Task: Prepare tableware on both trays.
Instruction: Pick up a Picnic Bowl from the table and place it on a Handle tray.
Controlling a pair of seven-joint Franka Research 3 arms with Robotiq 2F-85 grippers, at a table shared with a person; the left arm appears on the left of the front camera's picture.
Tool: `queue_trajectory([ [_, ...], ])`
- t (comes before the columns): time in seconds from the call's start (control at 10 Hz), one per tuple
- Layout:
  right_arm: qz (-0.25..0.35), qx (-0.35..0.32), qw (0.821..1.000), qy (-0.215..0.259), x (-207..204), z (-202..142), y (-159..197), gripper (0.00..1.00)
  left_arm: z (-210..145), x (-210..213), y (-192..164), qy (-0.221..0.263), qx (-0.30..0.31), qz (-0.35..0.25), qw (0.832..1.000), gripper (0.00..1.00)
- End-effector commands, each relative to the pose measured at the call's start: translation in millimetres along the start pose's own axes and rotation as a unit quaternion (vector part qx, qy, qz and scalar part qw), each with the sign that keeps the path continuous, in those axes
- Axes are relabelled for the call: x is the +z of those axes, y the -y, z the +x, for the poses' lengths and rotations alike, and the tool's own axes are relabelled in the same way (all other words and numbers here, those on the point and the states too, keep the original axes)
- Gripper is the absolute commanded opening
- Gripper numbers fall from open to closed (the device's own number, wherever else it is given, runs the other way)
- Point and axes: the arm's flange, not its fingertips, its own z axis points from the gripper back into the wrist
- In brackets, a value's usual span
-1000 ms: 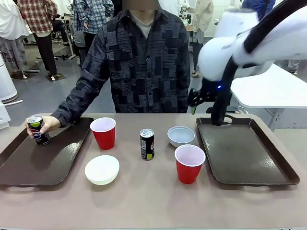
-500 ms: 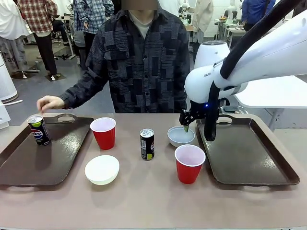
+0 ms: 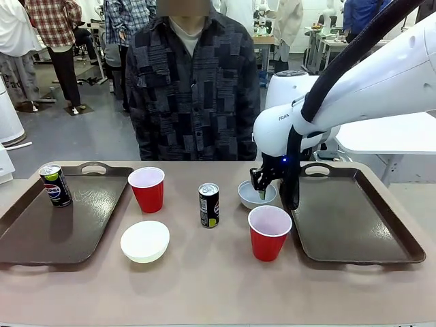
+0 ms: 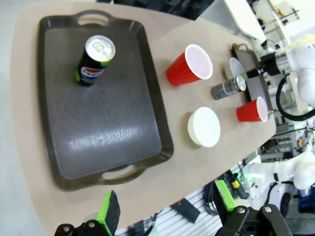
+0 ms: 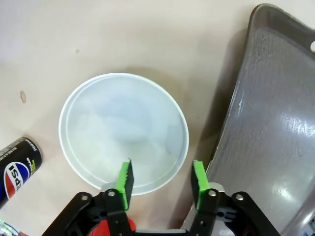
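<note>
Beneath the right gripper (image 5: 161,167), jaws apart and straddling its near rim, the bowl (image 5: 118,128) is sitting untouched, the gripper already lowered and now closing.

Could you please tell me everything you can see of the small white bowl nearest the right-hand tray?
Round, smooth and plastic-looking, the small white bowl has a thin rim and is empty. It stands upright on the table, just clear of the right tray, a dark can at its other side. The right gripper is closing astride its rim, one finger over the inside, one outside; contact cannot be told.
</note>
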Motion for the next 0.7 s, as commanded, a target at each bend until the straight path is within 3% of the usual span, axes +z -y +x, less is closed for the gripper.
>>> queue_trajectory([
  [0.0,-0.002,-0.007,1.0,-0.01,-2.6,9.4,1.6,0.45,-0.2,1.4,0.2,0.003,0.004,-0.005,1.0,1.0],
  [0.4,0.004,-0.021,1.0,-0.005,4.6,11.8,8.3,0.05,-0.2,1.4,0.2,0.003,0.004,-0.005,1.0,1.0],
  [0.6,0.011,-0.026,1.0,-0.004,9.4,11.7,12.1,0.0,-0.2,1.4,0.2,0.003,0.004,-0.005,1.0,1.0],
])
